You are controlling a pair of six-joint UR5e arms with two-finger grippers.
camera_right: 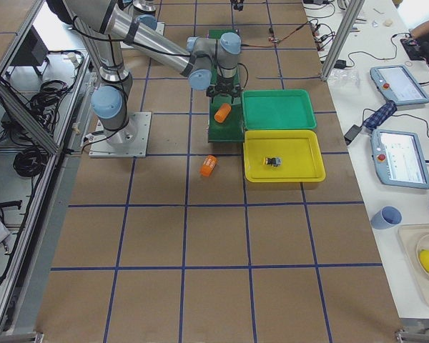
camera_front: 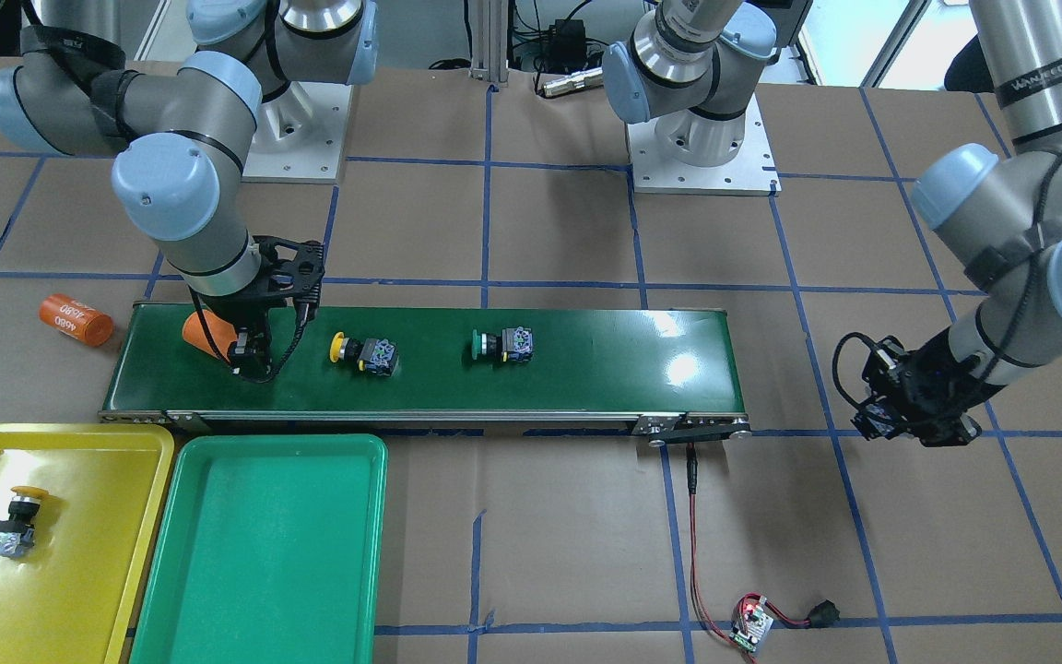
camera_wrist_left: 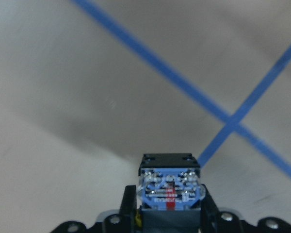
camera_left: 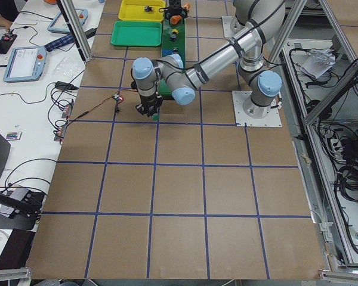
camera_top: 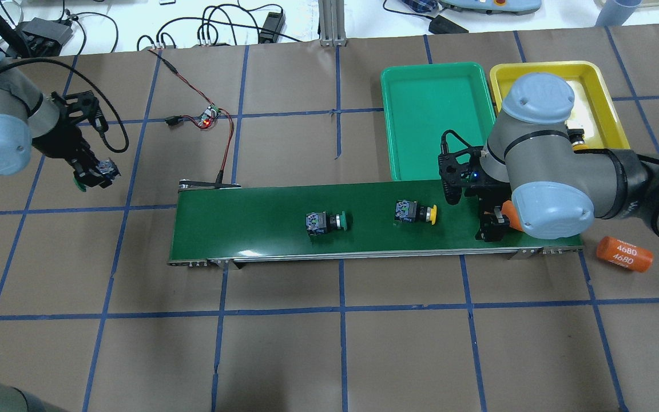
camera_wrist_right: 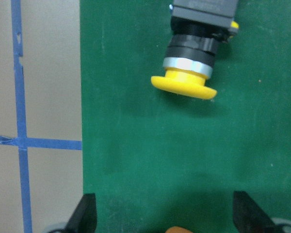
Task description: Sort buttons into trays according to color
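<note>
Nearest me, a yellow button [camera_front: 15,526] lies in the yellow tray [camera_front: 88,563], with the green tray [camera_front: 273,553] just beside it. Off the conveyor belt's [camera_front: 586,369] end, the left gripper [camera_top: 94,175] pinches a green button [camera_wrist_left: 169,187] (terminal block toward the wrist). On the belt lie a second green button [camera_front: 503,344] and a second yellow button [camera_front: 363,353]. The right gripper [camera_front: 250,355], fingers wide, is beside an orange cylinder [camera_front: 204,337].

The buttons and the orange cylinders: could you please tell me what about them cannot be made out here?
Tray button: overhead, the right arm covers nearly all of it.
Belt cylinder: no marking readable; the right pincer partly blocks it front-facing, and the right wrist view's bottom edge cuts it off.
Held button: in the left wrist view, its own body hides the cap.
</note>
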